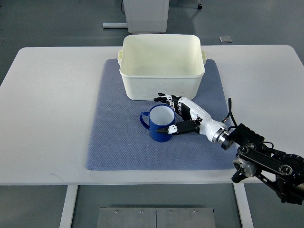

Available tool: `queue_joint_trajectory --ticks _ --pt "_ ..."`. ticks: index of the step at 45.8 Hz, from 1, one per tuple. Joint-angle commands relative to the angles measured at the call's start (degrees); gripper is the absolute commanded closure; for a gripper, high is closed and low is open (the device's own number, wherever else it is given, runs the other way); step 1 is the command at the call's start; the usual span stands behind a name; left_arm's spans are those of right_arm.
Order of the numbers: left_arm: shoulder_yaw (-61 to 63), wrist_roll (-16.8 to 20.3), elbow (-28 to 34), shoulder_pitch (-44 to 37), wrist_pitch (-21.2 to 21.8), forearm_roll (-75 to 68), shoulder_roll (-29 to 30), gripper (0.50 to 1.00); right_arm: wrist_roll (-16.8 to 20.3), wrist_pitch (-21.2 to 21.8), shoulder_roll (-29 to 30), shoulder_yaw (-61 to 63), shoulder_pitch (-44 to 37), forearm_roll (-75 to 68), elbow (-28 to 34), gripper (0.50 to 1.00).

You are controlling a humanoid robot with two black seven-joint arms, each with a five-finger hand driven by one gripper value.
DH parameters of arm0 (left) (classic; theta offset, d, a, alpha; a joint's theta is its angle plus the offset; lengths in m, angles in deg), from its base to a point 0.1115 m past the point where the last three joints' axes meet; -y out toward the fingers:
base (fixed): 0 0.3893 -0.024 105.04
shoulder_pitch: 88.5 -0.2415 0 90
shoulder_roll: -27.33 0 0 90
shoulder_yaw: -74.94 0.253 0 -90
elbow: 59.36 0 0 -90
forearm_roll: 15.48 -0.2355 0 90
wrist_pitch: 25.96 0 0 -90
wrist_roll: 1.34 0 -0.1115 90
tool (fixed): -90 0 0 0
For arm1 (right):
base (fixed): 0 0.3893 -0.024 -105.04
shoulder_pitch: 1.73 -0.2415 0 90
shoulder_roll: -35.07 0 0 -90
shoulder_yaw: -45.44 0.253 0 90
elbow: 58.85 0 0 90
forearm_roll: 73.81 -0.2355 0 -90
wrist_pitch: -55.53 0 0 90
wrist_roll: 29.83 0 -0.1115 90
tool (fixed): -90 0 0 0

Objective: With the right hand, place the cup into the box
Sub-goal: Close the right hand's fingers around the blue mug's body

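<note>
A blue cup (156,134) with a white inside stands upright on the blue mat (114,142), its handle pointing left. Just behind it sits the white box (162,83), open at the top and with nothing in it. My right hand (160,114) reaches in from the lower right and brackets the cup. The thumb (166,128) lies against the cup's near side. The fingers (167,99) stretch straight past its far right side, between cup and box. The fingers are spread, not closed on the cup. The cup rests on the mat.
The mat lies on a white table (52,109). The box stands at the mat's far edge. My right forearm (256,156) hangs over the table's front right edge. A white cabinet base (145,14) stands on the floor behind the table.
</note>
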Motion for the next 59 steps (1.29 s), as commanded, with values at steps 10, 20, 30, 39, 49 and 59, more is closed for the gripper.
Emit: queue_joint_trajectory --ticks 10,20,30,39,49,59 --pt "0.0 0.0 0.0 0.0 0.0 0.0 0.0 0.500 -1.2 0.0 1.1 -1.9 0.0 0.0 -1.6 0.519" --pt "0.0 0.0 0.0 0.0 0.0 0.0 0.0 0.500 -1.9 0.0 1.2 -2.2 0.0 0.0 -2.3 0.565" --pt "0.0 0.0 0.0 0.0 0.0 0.0 0.0 0.500 -3.4 0.1 1.2 -3.5 0.0 0.0 -3.1 0.814" --pt "0.0 0.0 0.0 0.0 0.0 0.0 0.0 0.500 -2.8 -0.3 1.6 -3.4 -0.1 -0.1 -3.7 1.000" --pt "0.0 0.1 -0.1 0.0 0.0 0.0 0.0 0.500 -3.3 -2.2 1.2 -3.4 -0.9 -0.3 -2.8 1.000" --pt "0.0 0.0 0.0 0.0 0.0 0.0 0.0 0.500 -3.2 -4.9 -4.7 -3.4 -1.1 -0.3 4.3 1.000"
